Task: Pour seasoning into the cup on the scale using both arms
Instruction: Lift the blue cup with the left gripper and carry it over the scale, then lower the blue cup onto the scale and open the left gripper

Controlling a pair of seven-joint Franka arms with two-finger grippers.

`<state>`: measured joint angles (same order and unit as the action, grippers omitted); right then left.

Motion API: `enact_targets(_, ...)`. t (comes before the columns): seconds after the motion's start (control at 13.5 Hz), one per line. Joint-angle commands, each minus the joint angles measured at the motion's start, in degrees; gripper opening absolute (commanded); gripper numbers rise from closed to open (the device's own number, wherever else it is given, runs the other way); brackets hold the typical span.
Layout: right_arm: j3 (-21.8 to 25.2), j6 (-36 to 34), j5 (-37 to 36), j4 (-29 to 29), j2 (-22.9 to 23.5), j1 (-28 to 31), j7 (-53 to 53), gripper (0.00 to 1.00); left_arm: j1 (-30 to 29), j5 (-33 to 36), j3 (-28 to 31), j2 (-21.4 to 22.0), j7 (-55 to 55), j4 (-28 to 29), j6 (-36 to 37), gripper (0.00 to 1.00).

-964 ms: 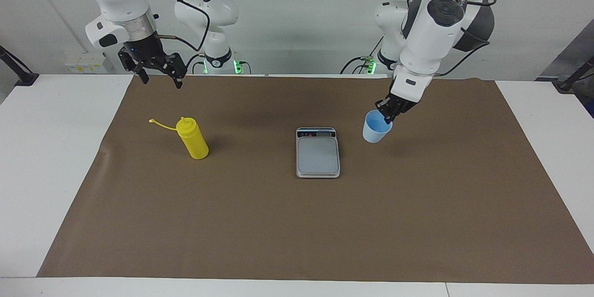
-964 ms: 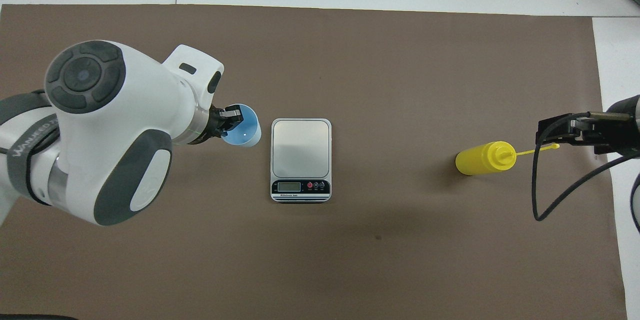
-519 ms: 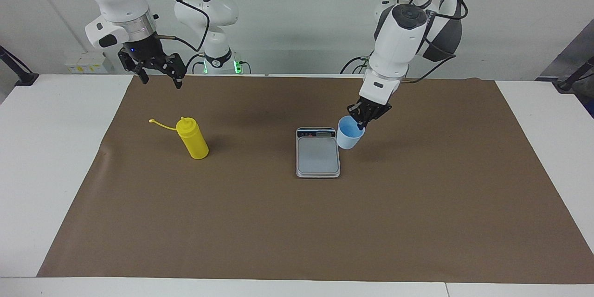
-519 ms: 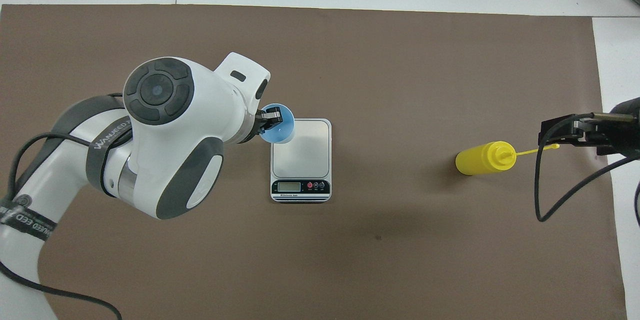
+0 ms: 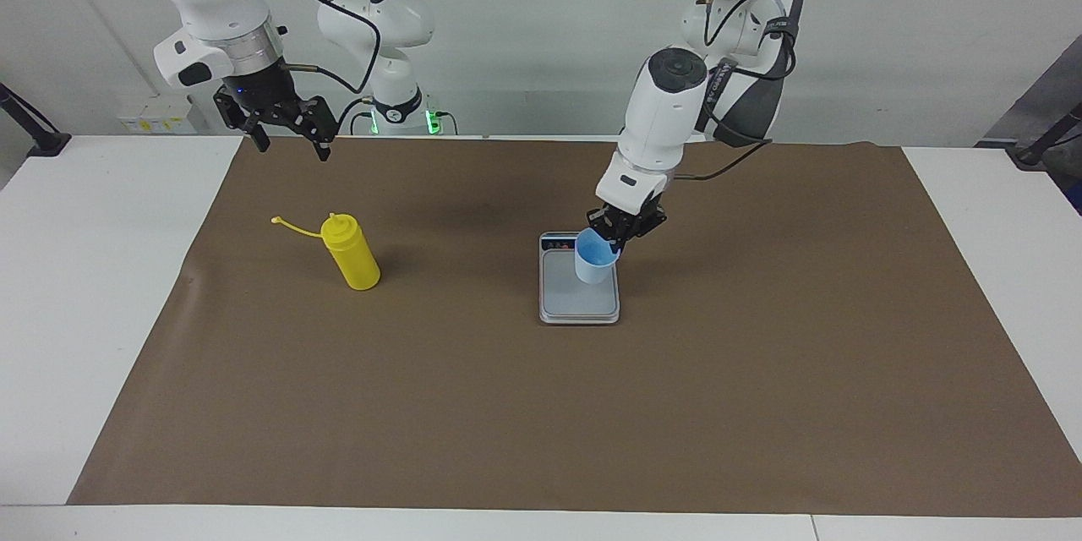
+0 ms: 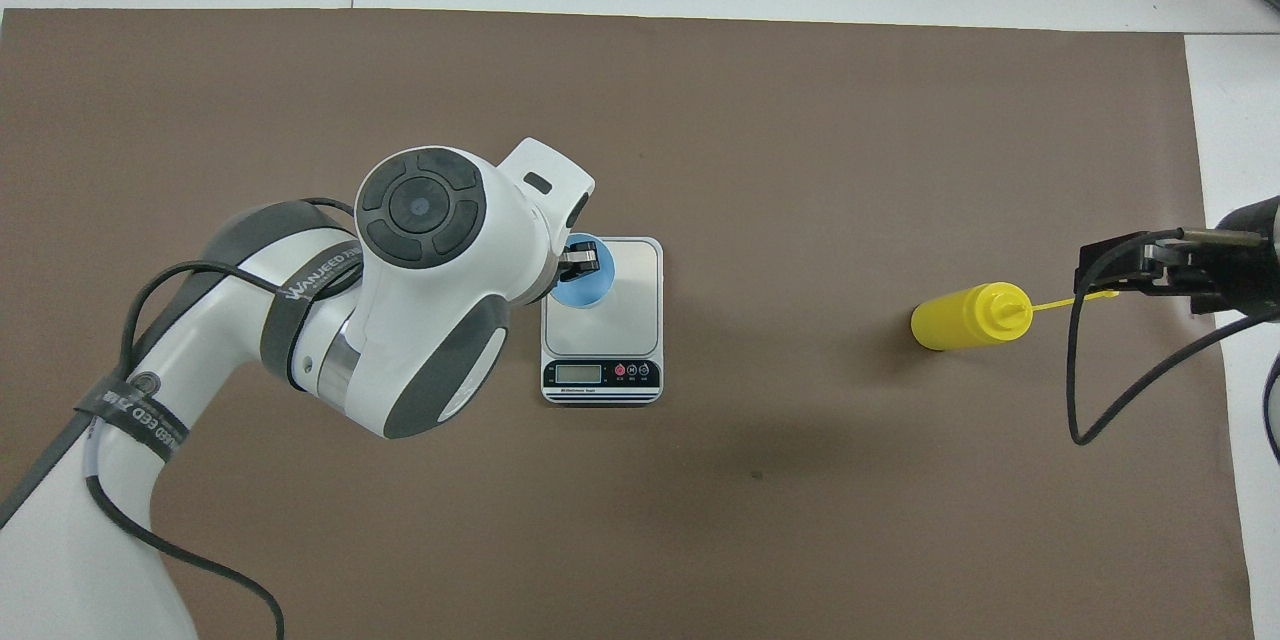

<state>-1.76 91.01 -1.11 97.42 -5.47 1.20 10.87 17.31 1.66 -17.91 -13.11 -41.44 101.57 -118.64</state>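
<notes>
Brown paper (image 5: 507, 406) covers the white table (image 5: 110, 270); left fingers (image 5: 610, 238) pinch the cup (image 5: 593, 260) over the scale (image 5: 579, 304); right fingers (image 5: 323, 150) apart.

"WANJEED" on left arm's strap (image 6: 318, 277)

My arm shells (image 5: 668, 114) are glossy white plastic with matt grey caps. The cup (image 5: 594, 257) in my left jaws looks like smooth pale blue plastic. The scale (image 5: 579, 296) has a dull brushed grey plate, metal by its look. The seasoning (image 5: 352, 254) is smooth yellow plastic. A matt brown paper-like sheet (image 5: 541, 423) covers the smooth white desk (image 5: 101, 270).
</notes>
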Motion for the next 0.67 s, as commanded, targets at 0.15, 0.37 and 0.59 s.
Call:
enact_targets(0.15,-0.26,1.88,0.05,1.98,-1.65,0.91,0.55,1.00,2.20,1.86,0.69,-0.42,-1.10,1.44,-2.03,0.00)
enact_targets(0.37,-0.26,2.15,0.05,2.25,-1.65,1.08,0.46,1.00,2.20,1.94,0.69,-0.78,-1.63,1.87,-2.39,0.00)
enact_targets(0.59,-0.26,2.15,0.05,2.25,-1.65,1.35,0.46,1.00,2.20,1.94,0.69,-0.60,-1.54,4.42,-5.37,0.00)
